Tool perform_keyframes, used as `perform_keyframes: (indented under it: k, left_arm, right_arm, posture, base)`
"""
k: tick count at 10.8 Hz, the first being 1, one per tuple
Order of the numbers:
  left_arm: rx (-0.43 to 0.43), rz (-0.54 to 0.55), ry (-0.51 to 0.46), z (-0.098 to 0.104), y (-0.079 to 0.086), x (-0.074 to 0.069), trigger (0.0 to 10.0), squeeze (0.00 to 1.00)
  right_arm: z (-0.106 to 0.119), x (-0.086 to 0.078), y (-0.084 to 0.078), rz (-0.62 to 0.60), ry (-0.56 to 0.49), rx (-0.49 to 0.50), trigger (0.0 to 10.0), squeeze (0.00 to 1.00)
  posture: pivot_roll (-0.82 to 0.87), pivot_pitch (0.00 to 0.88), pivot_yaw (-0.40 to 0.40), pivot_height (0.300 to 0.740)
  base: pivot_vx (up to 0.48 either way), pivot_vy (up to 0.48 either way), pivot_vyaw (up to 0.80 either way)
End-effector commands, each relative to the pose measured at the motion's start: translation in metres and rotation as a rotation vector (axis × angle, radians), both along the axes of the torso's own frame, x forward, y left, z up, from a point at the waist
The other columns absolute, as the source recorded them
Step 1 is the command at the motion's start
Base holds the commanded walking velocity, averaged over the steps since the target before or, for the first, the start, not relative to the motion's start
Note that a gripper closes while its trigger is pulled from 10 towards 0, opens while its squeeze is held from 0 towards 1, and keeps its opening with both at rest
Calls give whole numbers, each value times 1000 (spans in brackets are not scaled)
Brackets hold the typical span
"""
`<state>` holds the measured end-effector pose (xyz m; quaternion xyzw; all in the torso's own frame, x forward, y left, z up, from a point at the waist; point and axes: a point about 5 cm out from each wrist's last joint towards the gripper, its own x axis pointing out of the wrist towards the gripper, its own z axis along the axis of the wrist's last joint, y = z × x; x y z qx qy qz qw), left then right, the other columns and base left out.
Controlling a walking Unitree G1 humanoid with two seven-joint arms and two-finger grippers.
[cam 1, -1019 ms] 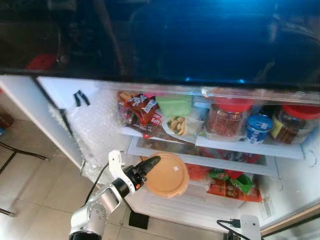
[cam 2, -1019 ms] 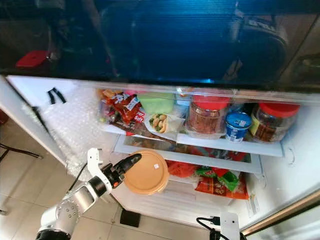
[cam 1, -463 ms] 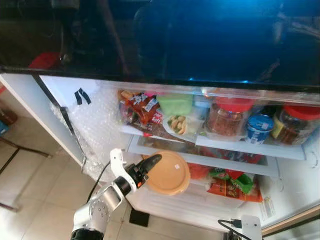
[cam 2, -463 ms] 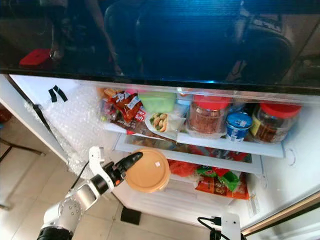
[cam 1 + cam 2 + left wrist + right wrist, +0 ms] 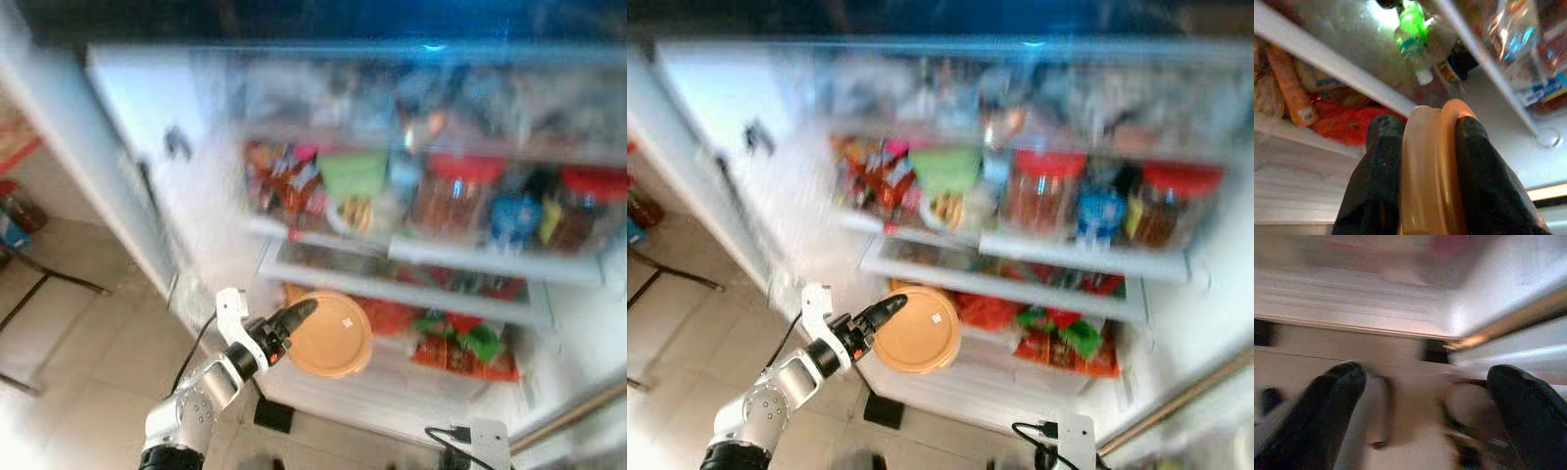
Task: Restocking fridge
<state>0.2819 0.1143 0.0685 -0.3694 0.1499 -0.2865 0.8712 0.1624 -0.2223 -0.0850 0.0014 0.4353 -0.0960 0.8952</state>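
Note:
My left gripper is shut on a round orange lidded container, held on edge in front of the open fridge's lower shelf. In the left wrist view the container sits clamped between both black fingers. My right gripper hangs low with its fingers spread wide apart and nothing between them; its wrist shows at the bottom edge of the eye views. The eye views are blurred.
The shelf above holds snack packets, a green box, red-lidded jars and a blue tub. Red and green packets lie on the lower shelf. The white fridge door stands open at left. Tiled floor lies below.
The camera has moved lower and the picture has blurred, so an upper fridge shelf now shows. My left gripper still holds the orange container in much the same place.

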Motion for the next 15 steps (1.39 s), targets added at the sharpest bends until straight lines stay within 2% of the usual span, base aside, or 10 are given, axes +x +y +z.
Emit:
perform_keyframes:
  k: [1,2,5,7,15]
  left_arm:
    - [7,3,3,-2,1,0,10000,0]
    - [6,3,5,-3,0,0,10000,0]
    - [-2,12,-1,0,-2,0,10000,0]
    - [-46,60,-28,8,2,6,10000,0]
    - [-64,65,-62,14,1,11,10000,0]
  right_arm:
    - [-2,-3,10,60,-18,110,10000,0]
    - [-3,-3,10,89,7,102,10000,0]
    - [-4,-6,5,37,41,39,10000,0]
    - [-4,-7,4,39,35,56,10000,0]
    - [-4,-6,5,51,35,55,10000,0]
  posture:
    - [-17,85,97,632]
    - [-16,86,96,632]
    - [-13,89,93,632]
    - [-13,91,91,632]
    - [-10,84,92,632]
  base:
    - [0,0,0]
    - [0,0,0]
    - [0,0,0]
    - [0,0,0]
    - [0,0,0]
